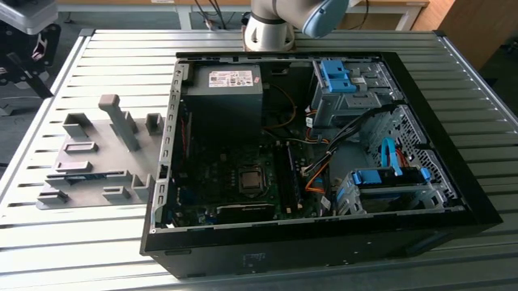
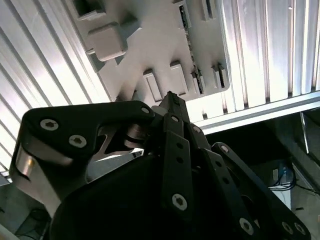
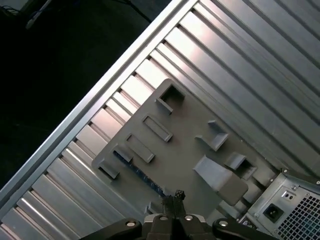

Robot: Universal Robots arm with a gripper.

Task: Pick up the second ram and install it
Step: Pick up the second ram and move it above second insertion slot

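Observation:
The second ram [image 1: 77, 176] is a thin blue-green stick standing on its long edge in a slot of the grey fixture block plate [image 1: 89, 151], on the exterior view's left, beside the open PC case [image 1: 453, 176]. In the first wrist view the ram [image 3: 139, 173] is a bluish strip on the fixture [image 3: 185, 150], far below. My gripper [image 3: 174, 196] hangs high above the fixture with its fingertips together and nothing between them. In the second wrist view the gripper [image 2: 170, 100] has the fixture [image 2: 150, 45] beyond its tip.
The case lies open on the slatted aluminium table [image 1: 121, 48]. Inside are the motherboard with its CPU socket [image 1: 250, 179], long black slots [image 1: 289, 179], the power supply [image 1: 224, 91] and blue drive brackets [image 1: 389, 177]. The arm's base [image 1: 271, 27] stands behind the case.

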